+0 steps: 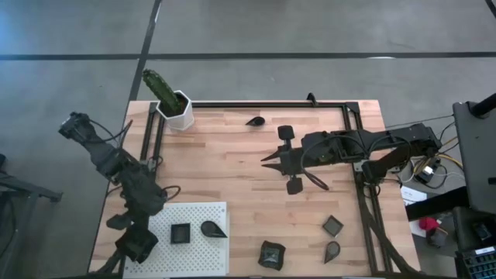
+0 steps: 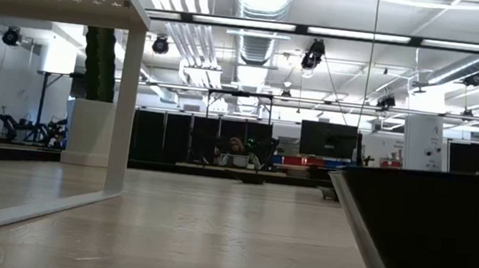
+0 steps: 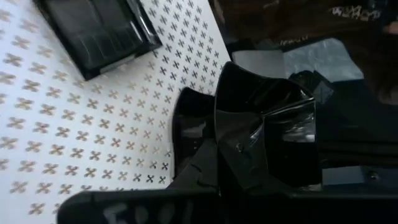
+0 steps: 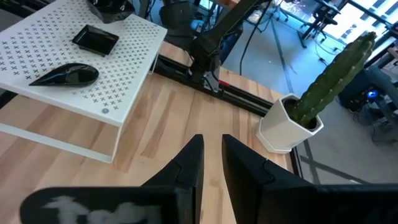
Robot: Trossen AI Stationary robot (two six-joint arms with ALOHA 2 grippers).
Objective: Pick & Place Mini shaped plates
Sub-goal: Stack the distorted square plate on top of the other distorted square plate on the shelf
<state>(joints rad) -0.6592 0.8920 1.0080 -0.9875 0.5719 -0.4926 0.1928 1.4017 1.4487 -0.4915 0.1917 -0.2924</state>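
Two mini shaped plates lie flat on the white perforated board point(image 1: 200, 246) at the near left: a square one point(image 1: 180, 233) and a teardrop one point(image 1: 213, 229). Others rest on the wooden table: a teardrop point(image 1: 254, 120) at the far side, a wavy one point(image 1: 271, 253), a square one point(image 1: 332, 225) and a teardrop point(image 1: 332, 249) near the front. My left gripper point(image 1: 133, 246) is shut over the board's near-left corner, with a glossy wavy plate held between its fingers point(image 3: 267, 130). My right gripper point(image 1: 267, 161) hangs over the table's middle, its fingers a narrow gap apart and empty.
A white hexagonal pot with a green cactus point(image 1: 178, 108) stands at the far left corner. Black rails point(image 1: 263, 103) run along the far and right sides. In the low view, the board stands on legs point(image 2: 124, 113) and a dark plate point(image 2: 434, 235) lies close to the camera.
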